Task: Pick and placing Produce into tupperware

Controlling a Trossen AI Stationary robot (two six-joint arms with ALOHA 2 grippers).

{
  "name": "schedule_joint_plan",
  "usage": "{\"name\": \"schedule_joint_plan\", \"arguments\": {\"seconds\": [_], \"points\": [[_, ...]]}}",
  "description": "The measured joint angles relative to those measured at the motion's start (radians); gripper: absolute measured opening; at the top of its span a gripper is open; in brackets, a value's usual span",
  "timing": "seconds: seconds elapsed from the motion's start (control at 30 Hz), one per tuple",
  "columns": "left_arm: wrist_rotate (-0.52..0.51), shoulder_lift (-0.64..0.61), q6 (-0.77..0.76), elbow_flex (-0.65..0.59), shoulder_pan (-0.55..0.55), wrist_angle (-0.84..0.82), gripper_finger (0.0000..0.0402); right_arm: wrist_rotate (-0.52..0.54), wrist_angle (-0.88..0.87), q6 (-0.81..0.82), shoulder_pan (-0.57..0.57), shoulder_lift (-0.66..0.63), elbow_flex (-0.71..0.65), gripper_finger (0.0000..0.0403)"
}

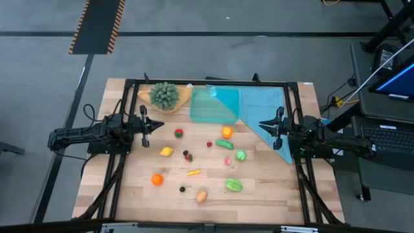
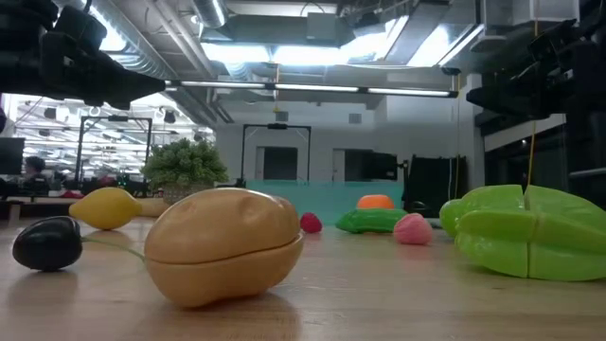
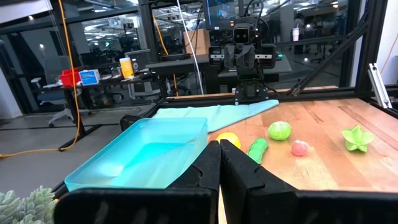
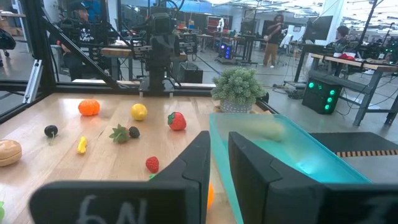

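Produce lay scattered over the wooden table [image 1: 272, 188], none of it inside the tupperware [image 1: 213, 105], which sat at the far middle of the table with one edge on a flat teal cloth [image 1: 265, 107] spread to its right. Just left of the tupperware stood a bushy green plant [image 1: 164, 94] on a tan wooden dish [image 1: 183, 97].

Nearest the tupperware were a red strawberry [image 1: 178, 133] to the left and an orange fruit [image 1: 227, 132] to the right, with a green cucumber [image 1: 224, 145] just near of the orange fruit. A yellow lemon [image 1: 166, 151] lay left of centre, a round green piece [image 1: 240, 155] right of centre, and a small yellow piece [image 1: 193, 173] between them, nearer the front. Toward the near edge lay an orange tangerine [image 1: 156, 180], a small dark fruit [image 1: 182, 189], a tan potato [image 1: 202, 196] and a green star fruit [image 1: 233, 185].

Left gripper [image 1: 146, 127] hovered at the left side of the table, fingers [image 3: 205, 168] pressed together and grasping nothing. Right gripper [image 1: 274, 125] hovered at the right side over the cloth, well apart from the produce, its fingers [image 4: 245, 168] slightly apart and holding nothing.
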Motion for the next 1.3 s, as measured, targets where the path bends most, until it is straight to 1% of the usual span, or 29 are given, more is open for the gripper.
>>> {"name": "schedule_joint_plan", "arguments": {"seconds": [0.53,0.7,0.93,1.13,1.3], "points": [[-0.001,0.000,-0.001,0.000,0.000,0.000,0.0000,-0.001,-0.001,0.003,0.000,0.000,0.000,0.0062],[-0.039,0.000,-0.001,0.000,0.000,0.009,0.0000,-0.001,-0.001,-0.001,0.000,0.000,0.000,0.0062],[-0.041,0.000,-0.100,0.000,0.000,0.010,0.0000,-0.001,-0.001,0.025,0.000,0.000,0.000,0.0062],[-0.037,0.000,-0.107,0.000,0.000,0.015,0.0000,-0.001,-0.001,0.025,0.000,0.000,0.000,0.0062],[-0.036,0.000,-0.107,0.000,0.000,0.015,0.0000,-0.013,0.010,0.076,0.000,0.000,0.000,0.0062]]}}
